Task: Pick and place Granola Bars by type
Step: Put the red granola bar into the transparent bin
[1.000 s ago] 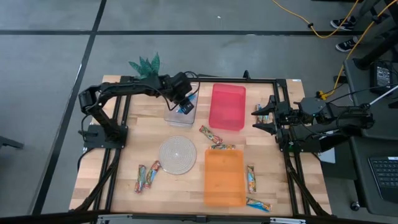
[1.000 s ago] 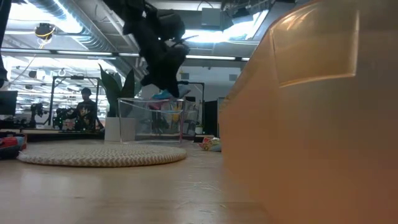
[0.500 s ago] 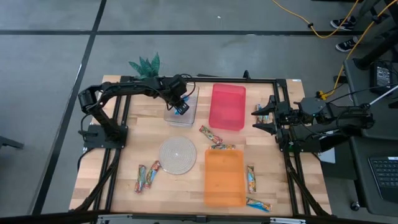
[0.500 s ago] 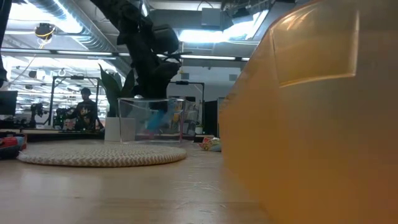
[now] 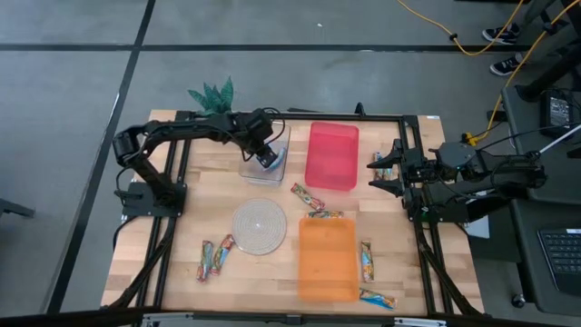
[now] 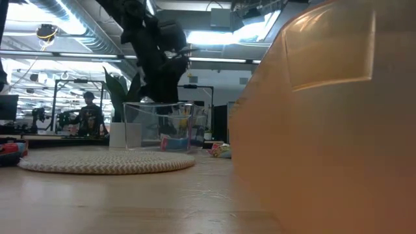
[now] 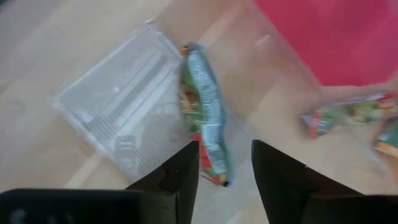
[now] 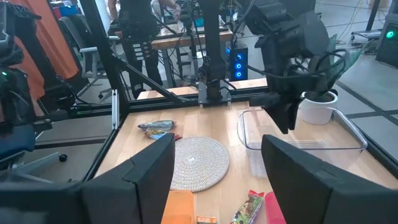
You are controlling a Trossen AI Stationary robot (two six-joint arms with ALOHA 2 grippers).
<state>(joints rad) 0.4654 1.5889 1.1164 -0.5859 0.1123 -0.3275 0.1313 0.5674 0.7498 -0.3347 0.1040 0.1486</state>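
Left end effector [image 7: 224, 165] open over clear bin [image 5: 263, 163], bar [image 7: 204, 118] inside (released), right end effector [image 8: 214, 168] open.

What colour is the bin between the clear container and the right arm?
Red-pink: the bin shows best in the high view.

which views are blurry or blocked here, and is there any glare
Low view: the orange bin sits out of focus against the lens and fills the right half; ceiling lights glare behind. Left wrist view: soft overall, with the bar in the clear bin smeared. High view: even light, sharp.
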